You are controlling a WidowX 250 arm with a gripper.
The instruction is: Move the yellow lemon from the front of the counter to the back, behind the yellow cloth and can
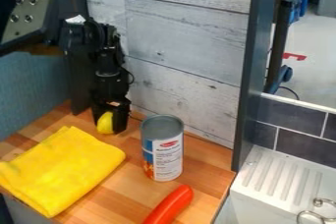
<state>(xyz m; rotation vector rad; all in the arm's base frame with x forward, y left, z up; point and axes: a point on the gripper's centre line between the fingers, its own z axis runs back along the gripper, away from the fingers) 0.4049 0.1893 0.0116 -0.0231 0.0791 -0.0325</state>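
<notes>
While the can [162,148] is standing upright on its flat base and serving as the landmark, the black gripper [109,122] is hanging to its left and slightly behind it, near but apart. The fingers are gripping a rounded yellow object [105,123], one on each side; this hold is apparently limiting sideways slip. The object is sitting low, close to the surface; whether it is touching the surface, one cannot tell.

Left of the can and toward the front, a folded yellow cloth [62,169] is lying flat, its layers spreading the weight and keeping it settled. In front of the can, a smooth red elongated item [169,207] is resting on its long side, a position that is probably giving it some freedom to roll.

The wood-strip counter [203,158] is supporting these items. Behind the can, a grey plank panel [187,36] is forming the back wall; far to the left, a blue panel [33,88] is adjoining the corner. Right of the can, a dark upright post [253,70] is separating this area from a white ribbed drainboard [272,171], with dark tiles [298,142] running behind the drainboard and a pale floor [318,61] extending beyond.
</notes>
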